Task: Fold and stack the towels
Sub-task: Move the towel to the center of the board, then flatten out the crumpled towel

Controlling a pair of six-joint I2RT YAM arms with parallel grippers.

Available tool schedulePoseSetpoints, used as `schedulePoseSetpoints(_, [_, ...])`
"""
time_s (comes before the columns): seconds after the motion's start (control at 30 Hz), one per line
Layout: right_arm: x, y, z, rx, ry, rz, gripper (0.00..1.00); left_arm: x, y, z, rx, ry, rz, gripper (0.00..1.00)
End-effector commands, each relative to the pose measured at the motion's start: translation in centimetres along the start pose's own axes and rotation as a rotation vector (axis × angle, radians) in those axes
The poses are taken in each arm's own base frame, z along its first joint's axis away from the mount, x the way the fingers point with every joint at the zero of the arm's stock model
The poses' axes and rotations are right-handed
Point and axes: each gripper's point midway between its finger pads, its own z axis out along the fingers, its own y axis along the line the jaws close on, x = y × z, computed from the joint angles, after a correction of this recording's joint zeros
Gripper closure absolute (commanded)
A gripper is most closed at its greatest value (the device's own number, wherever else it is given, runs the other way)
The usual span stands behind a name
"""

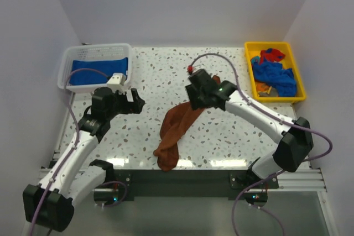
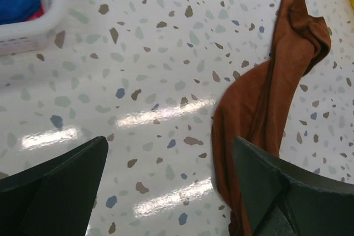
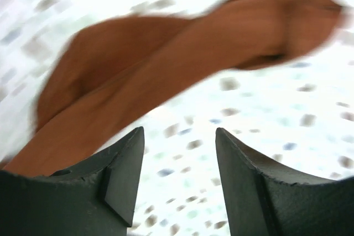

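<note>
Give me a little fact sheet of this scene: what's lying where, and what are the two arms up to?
Table: speckled white top
Brown towel: crumpled in a long strip mid-table, unfolded
White basket: far left corner, holds a blue towel
Yellow bin: far right, holds jumbled blue, red and orange cloths
Left gripper: open, empty, over bare table left of the brown towel
Right gripper: half open, above the towel's middle, nothing between its fingers

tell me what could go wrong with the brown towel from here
The brown towel lies twisted in a rope, so the half-open right gripper above its middle may pinch several layers, not one corner. Its near end sits at the front edge of the table; a pull could slide it off.
</note>
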Motion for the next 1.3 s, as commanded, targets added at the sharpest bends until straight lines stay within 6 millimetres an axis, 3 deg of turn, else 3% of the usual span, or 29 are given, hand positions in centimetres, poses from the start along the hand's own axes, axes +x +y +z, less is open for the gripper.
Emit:
schedulePoseSetpoints(0.0, [-1.8, -9.3, 0.9, 0.202, -0.070, 0.131, 0.43, -1.8, -4.4, 2.1, 0.143, 0.026, -0.036, 0.00])
schedulePoseSetpoints(0.03, [-1.7, -10.7, 2.0, 0.223, -0.052, 0.161, 0.44, -1.4, -6.0, 2.7, 0.171, 0.052, -0.023, 0.00])
schedulePoseSetpoints(0.07, [-2.2, -13.6, 2.6, 0.263, -0.061, 0.231, 0.45, -2.5, -7.2, 3.2, 0.190, 0.045, -0.011, 0.00])
schedulePoseSetpoints(0.13, [-2.6, -14.7, 4.1, 0.225, -0.058, 0.287, 0.45, -1.2, -9.6, 5.5, 0.222, 0.110, 0.010, 0.00])
schedulePoseSetpoints(0.17, [-2.7, -16.1, 5.7, 0.227, -0.052, 0.325, 0.45, -2.3, -10.9, 6.1, 0.243, 0.096, 0.015, 0.00])
schedulePoseSetpoints(0.23, [-3.1, -16.6, 7.1, 0.202, -0.041, 0.347, 0.45, -1.0, -13.3, 8.3, 0.275, 0.145, 0.038, 0.00])
schedulePoseSetpoints(0.27, [-2.9, -17.3, 8.7, 0.207, -0.009, 0.356, 0.45, -2.3, -14.6, 9.0, 0.294, 0.119, 0.046, 0.00])
schedulePoseSetpoints(0.33, [-2.5, -17.7, 10.1, 0.208, 0.020, 0.366, 0.46, -0.4, -16.7, 11.1, 0.314, 0.178, 0.075, 0.00])
schedulePoseSetpoints(0.37, [-2.5, -18.0, 10.6, 0.199, 0.020, 0.381, 0.46, -1.3, -17.8, 11.8, 0.321, 0.162, 0.084, 0.00])
schedulePoseSetpoints(0.43, [-2.1, -18.0, 11.8, 0.183, 0.038, 0.400, 0.46, 1.4, -19.3, 13.9, 0.326, 0.223, 0.117, 0.00])
schedulePoseSetpoints(0.47, [-2.2, -18.0, 12.2, 0.172, 0.034, 0.408, 0.46, 1.1, -20.2, 14.6, 0.327, 0.218, 0.124, 0.01])
schedulePoseSetpoints(0.5, [-1.9, -17.8, 12.7, 0.164, 0.047, 0.409, 0.46, 3.0, -20.2, 16.0, 0.313, 0.262, 0.136, 0.01])
schedulePoseSetpoints(0.57, [-1.7, -17.5, 13.3, 0.148, 0.057, 0.413, 0.46, 4.2, -21.5, 17.1, 0.312, 0.281, 0.154, 0.03])
schedulePoseSetpoints(0.6, [-1.5, -17.3, 13.5, 0.142, 0.067, 0.416, 0.46, 5.9, -21.3, 18.1, 0.297, 0.318, 0.165, 0.03])
schedulePoseSetpoints(0.73, [-0.8, -17.7, 13.8, 0.168, 0.073, 0.419, 0.52, 9.2, -21.3, 19.7, 0.250, 0.373, 0.192, 0.14])
schedulePoseSetpoints(0.9, [0.5, -18.3, 14.0, 0.190, 0.091, 0.438, 0.73, 11.8, -19.6, 20.5, 0.179, 0.408, 0.191, 0.30])
schedulePoseSetpoints(1.03, [1.3, -19.1, 13.7, 0.225, 0.096, 0.452, 0.91, 12.8, -18.4, 20.4, 0.136, 0.418, 0.190, 0.52])
schedulePoseSetpoints(1.07, [1.5, -19.5, 13.4, 0.240, 0.094, 0.461, 0.97, 13.3, -17.8, 20.2, 0.119, 0.423, 0.190, 0.66])
schedulePoseSetpoints(1.1, [1.7, -19.7, 13.4, 0.247, 0.095, 0.466, 1.00, 13.3, -17.7, 20.0, 0.115, 0.420, 0.178, 0.74])
schedulePoseSetpoints(1.13, [1.9, -20.0, 13.3, 0.255, 0.097, 0.475, 1.00, 13.5, -17.3, 19.9, 0.103, 0.422, 0.170, 0.89])
schedulePoseSetpoints(1.2, [2.4, -20.7, 12.9, 0.283, 0.099, 0.497, 1.00, 13.7, -16.1, 19.1, 0.069, 0.427, 0.142, 1.00])
schedulePoseSetpoints(1.27, [3.0, -21.1, 12.5, 0.294, 0.104, 0.515, 1.00, 13.6, -14.7, 17.7, 0.027, 0.427, 0.116, 1.00])
